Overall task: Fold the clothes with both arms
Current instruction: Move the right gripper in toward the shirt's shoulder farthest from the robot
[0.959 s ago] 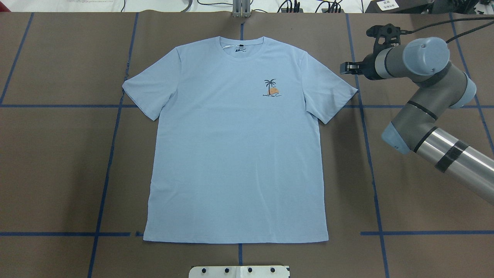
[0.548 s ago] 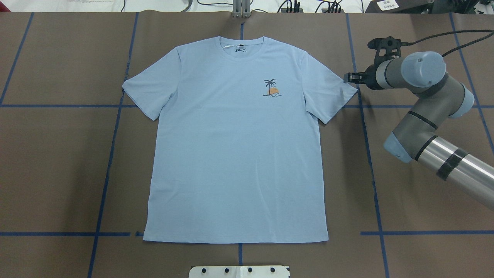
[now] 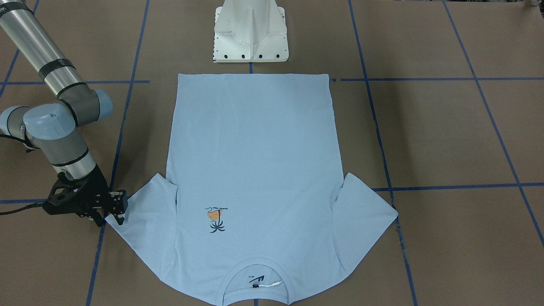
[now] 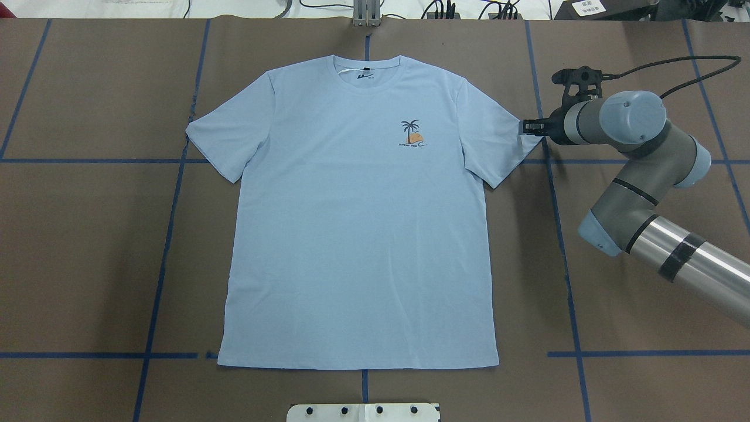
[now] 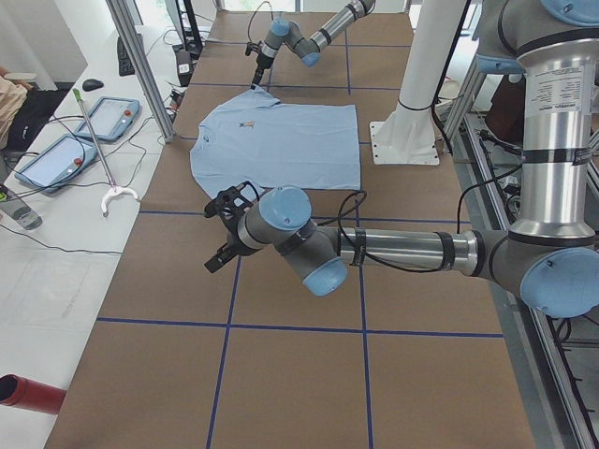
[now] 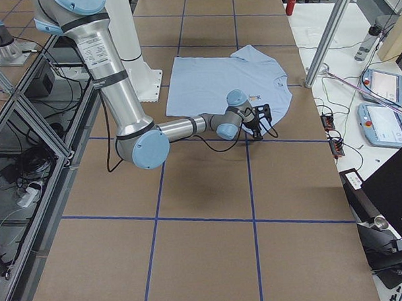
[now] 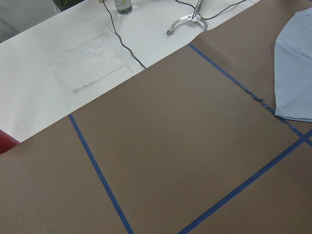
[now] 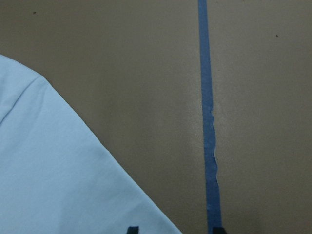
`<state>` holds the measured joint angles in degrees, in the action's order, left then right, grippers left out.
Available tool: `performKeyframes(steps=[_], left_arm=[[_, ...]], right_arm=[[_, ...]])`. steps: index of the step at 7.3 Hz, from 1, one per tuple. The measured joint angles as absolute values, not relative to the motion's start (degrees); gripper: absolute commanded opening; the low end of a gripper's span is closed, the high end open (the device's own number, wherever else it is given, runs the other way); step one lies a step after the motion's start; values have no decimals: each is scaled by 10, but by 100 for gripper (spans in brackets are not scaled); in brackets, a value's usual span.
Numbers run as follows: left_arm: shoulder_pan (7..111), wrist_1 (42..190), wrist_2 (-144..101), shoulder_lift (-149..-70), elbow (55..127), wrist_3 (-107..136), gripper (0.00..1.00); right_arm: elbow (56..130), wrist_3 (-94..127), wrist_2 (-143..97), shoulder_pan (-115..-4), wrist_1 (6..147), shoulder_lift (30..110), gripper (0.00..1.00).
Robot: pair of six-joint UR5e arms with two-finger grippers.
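Brown paper table cover [image 4: 88, 246], gridded with blue tape lines [image 4: 169, 234]; white pedestal base [image 3: 250, 32] at the table edge, on the centre tape line, dark bolt heads along its rim; white side bench [image 5: 56, 271] beside the table; on it two tablets [image 5: 117, 117] with red buttons, cabled; clear bottle [image 5: 21, 215]; red cylinder [image 5: 33, 393]; flat clear plastic bag [image 7: 92, 70]; silver hooked bracket [image 7: 187, 22]; aluminium post [image 5: 140, 65] upright at the table edge; dark laptop [image 6: 392, 201] on the bench.

From overhead, the T-shirt [image 4: 357, 234] lies on the table [image 4: 88, 264], collar [image 4: 367, 58] at twelve o'clock. The right gripper [image 4: 525, 128] is at its two-o'clock sleeve [image 4: 498, 140] tip, and the pedestal [image 4: 363, 412] is at six.
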<state>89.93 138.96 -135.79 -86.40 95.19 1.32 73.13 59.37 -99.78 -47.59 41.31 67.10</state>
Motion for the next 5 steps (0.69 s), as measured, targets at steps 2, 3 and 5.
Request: performKeyframes(steps=[2,3,5], left_arm=[[899,1390,-1358,-864,952,13,100],[899,1390,-1358,-864,952,13,100],[899,1390,-1358,-864,952,13,100]], right_arm=[[731,594,-998,-475,413,676,58],[731,594,-998,-475,412,678,54],[732,594,-998,-475,412,678,25]])
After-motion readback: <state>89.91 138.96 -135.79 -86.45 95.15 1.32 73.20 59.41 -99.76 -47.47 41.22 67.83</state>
